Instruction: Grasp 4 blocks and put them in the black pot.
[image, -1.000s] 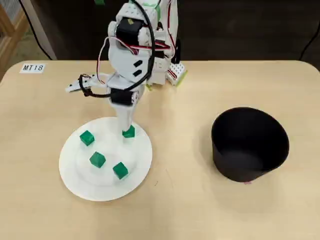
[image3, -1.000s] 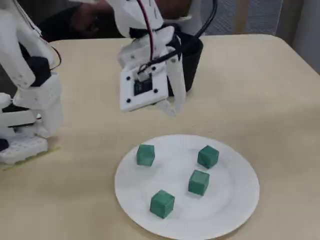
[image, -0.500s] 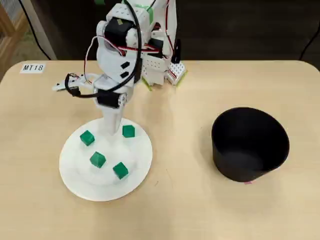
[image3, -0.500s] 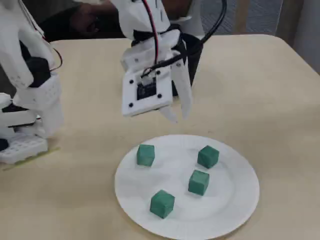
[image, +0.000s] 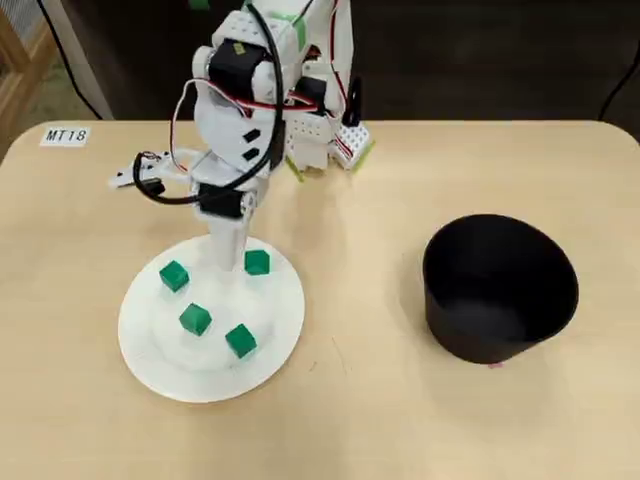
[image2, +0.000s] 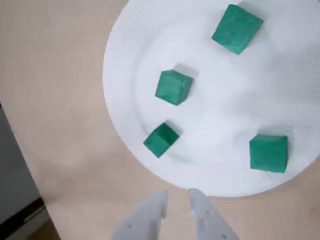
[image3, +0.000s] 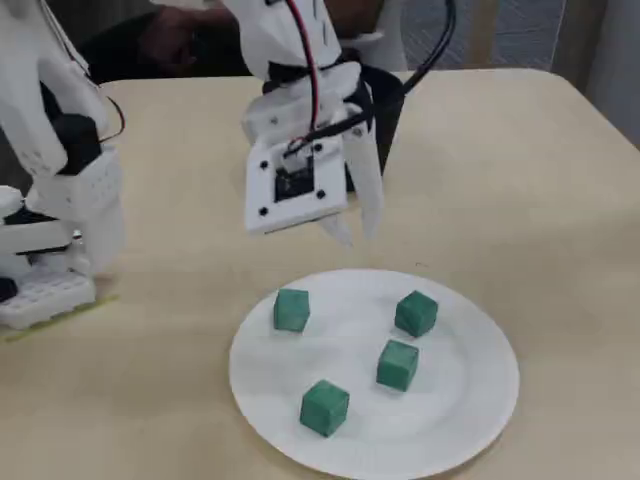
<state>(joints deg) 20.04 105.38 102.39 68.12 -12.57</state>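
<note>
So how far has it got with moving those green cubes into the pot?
Nothing looks done: all four blocks sit on the white plate. The gripper is empty, fingers slightly apart, hanging above the plate's edge. The black pot shows no cubes inside. All four are left.

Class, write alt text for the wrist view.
Four green blocks lie apart on a white paper plate on a tan table. The white tool, empty, slightly open, points up from the bottom edge, just off the plate.

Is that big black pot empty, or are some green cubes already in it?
Empty, as far as shows: the black pot has only dark inside from overhead, and all four blocks sit on the white plate.
</note>
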